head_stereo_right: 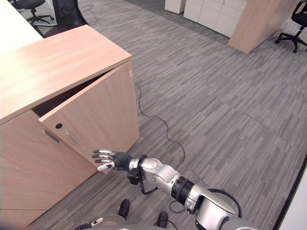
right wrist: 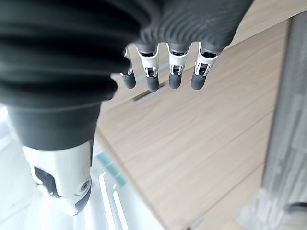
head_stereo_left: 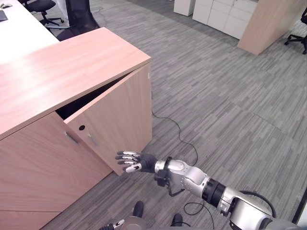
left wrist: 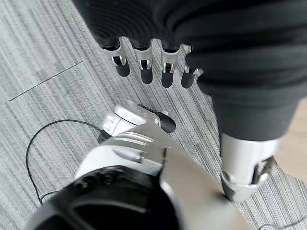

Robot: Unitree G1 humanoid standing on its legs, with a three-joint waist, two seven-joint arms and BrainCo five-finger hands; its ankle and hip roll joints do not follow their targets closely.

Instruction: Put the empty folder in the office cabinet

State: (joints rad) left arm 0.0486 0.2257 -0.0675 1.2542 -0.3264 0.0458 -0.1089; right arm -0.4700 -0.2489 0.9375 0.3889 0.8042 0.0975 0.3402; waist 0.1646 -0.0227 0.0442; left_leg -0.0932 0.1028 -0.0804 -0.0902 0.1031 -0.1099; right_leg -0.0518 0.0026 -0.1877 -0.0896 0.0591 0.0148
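Left eye view showed the office cabinet (head_stereo_left: 62,76), a low light-wood unit with a flat top, standing on grey striped carpet (head_stereo_left: 230,96). Its right-hand door (head_stereo_left: 112,120) stood ajar, swung out at an angle, with a dark gap behind its top edge; I could not see what lay inside. A round keyhole (head_stereo_left: 82,128) and a slim metal handle (head_stereo_left: 93,140) sat near the door's free edge, and the neighbouring closed door (head_stereo_left: 38,167) carried a matching handle (head_stereo_left: 72,138). I could not find the empty folder in any picture, and neither of my hands carried it.

My right hand (head_stereo_left: 132,161) hung just in front of the open door's lower corner, fingers (right wrist: 173,72) straight and spread, grasping nothing; from the head views I could not tell whether the tips touched the wood. My right wrist view looked along those fingers at the door panel close ahead.

My left hand (left wrist: 148,62) was low by my side, fingers relaxed and empty, over the carpet.

Farther off stood a white bench (head_stereo_left: 19,31), a black office chair (head_stereo_left: 41,7), white drawer units (head_stereo_left: 225,14) and a wooden panel (head_stereo_left: 268,24).
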